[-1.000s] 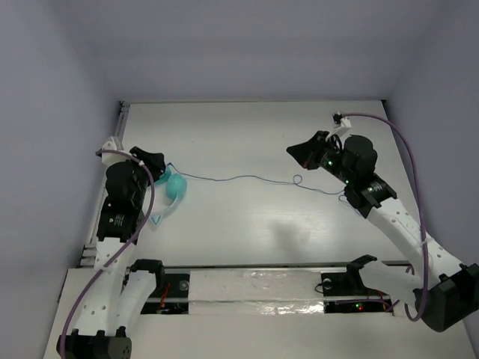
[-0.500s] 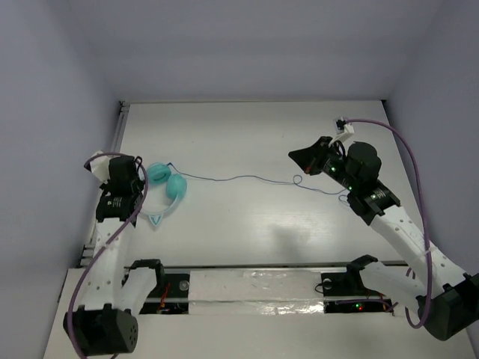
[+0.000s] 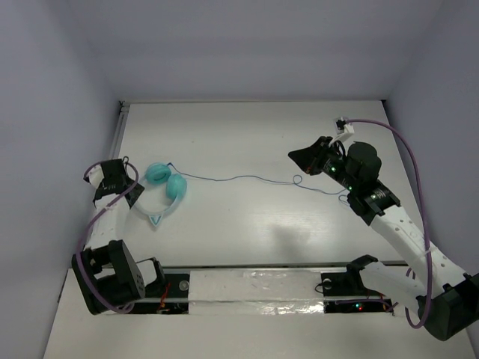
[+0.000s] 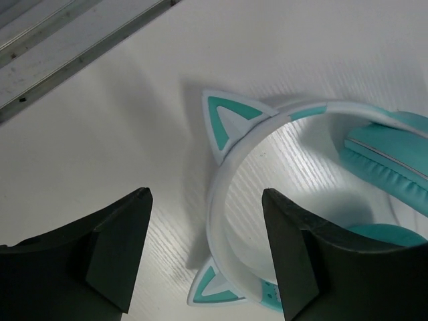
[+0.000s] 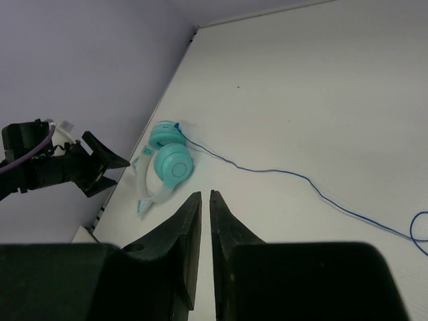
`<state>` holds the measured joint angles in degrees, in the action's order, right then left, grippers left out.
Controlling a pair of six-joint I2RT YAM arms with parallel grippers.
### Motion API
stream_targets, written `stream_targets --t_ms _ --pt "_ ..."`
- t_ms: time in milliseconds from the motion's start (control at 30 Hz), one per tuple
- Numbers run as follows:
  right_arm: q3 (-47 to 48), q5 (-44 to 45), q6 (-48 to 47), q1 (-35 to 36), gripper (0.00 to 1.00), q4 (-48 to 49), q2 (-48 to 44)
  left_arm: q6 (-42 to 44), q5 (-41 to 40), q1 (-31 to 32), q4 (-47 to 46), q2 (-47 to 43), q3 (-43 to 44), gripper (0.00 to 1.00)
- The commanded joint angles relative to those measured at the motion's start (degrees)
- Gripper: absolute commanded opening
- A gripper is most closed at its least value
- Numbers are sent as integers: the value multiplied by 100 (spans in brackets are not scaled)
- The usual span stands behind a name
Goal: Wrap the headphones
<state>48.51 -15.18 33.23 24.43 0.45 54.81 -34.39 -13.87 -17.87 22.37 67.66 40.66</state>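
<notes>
The headphones (image 3: 176,187) are lying flat on the left side of the tabletop (image 3: 247,232). The two teal cups sit side by side and the pale headband curls toward the near edge. In the left wrist view you can see little cat ears (image 4: 231,120) on that band, white with teal centres.

The cord (image 3: 239,178) isn't wrapped at all. It runs off the cups in a long, loose line to the right across the tabletop and ends in a small loop near the right arm.

The left claw (image 4: 204,194) is just left of the headphones with its fingers spread wide. From its own camera the headband sits in the gap between them. It's not gripping anything, and I can't tell if it's touching the band.

The right claw (image 5: 200,195) is over on the right, near the cord's loop. Its fingers are pinched together with only a sliver of gap and nothing in it.
</notes>
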Motion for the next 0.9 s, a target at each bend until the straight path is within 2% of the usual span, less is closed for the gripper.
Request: stream_targets --t_ms 0,133,400,667,800,867 --pt "0 -20 -28 27 16 184 -5 29 7 257 -172 -69 12 65" --pt "0 -82 -1 27 17 236 48 -190 -230 547 -66 151 3 63" --pt "-8 -108 8 27 18 219 39 -919 -230 548 -312 433 -480 57" --pt "-8 -205 43 27 18 245 83 -1113 -283 548 -892 915 -701 51" --pt "-26 -196 43 27 18 254 74 -1158 -248 548 -1251 1214 -630 44" --pt "-17 -178 43 27 18 245 65 -1166 -126 548 -1375 1381 -630 33"
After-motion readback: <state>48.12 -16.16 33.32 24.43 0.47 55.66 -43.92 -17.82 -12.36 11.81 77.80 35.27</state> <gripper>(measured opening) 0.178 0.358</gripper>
